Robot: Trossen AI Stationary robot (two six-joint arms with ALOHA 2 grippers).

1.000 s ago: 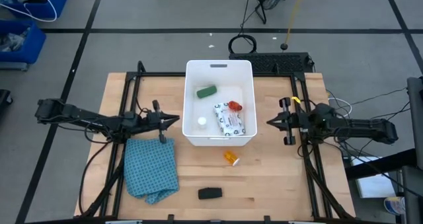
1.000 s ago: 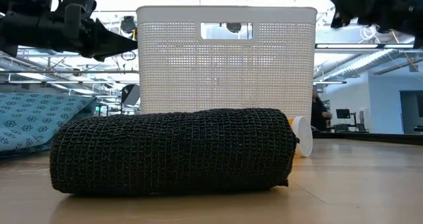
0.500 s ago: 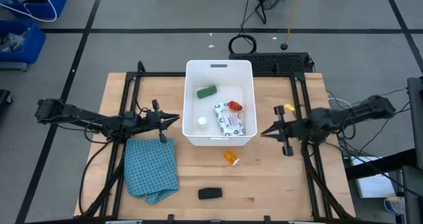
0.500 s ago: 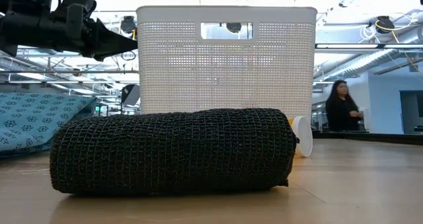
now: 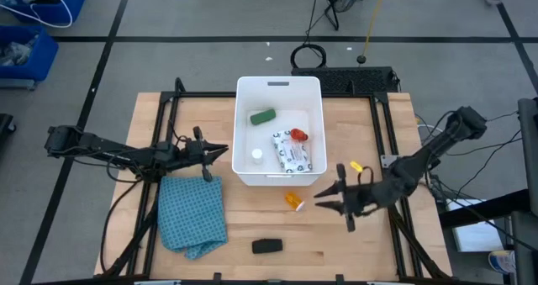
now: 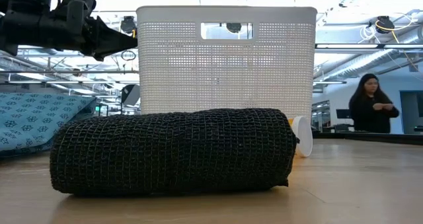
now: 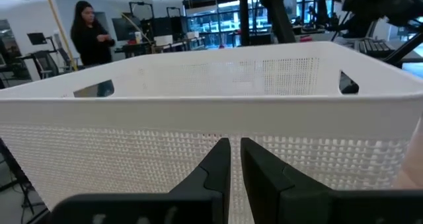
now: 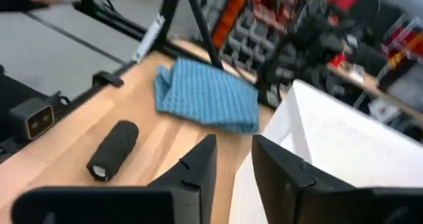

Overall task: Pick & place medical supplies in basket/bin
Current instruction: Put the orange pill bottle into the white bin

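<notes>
While one blue checked cloth [image 5: 195,215] lay at the tabletop's [image 5: 353,243] left front, one white basket [image 5: 279,87] was seen at the centre, with a green piece [image 5: 262,116], a printed packet [image 5: 287,153], a red piece and a round white piece [image 5: 298,135] counted inside. One black piece [image 5: 267,246] and one orange pill bottle [image 5: 292,201] lay outside, in front. The left gripper [image 5: 224,150] was held beside the basket's left wall, fingers [image 7: 215,168] nearly together, nothing gripped. The right gripper [image 5: 324,200] was found just right of the bottle, fingers [image 8: 201,161] narrowly parted, empty.
</notes>
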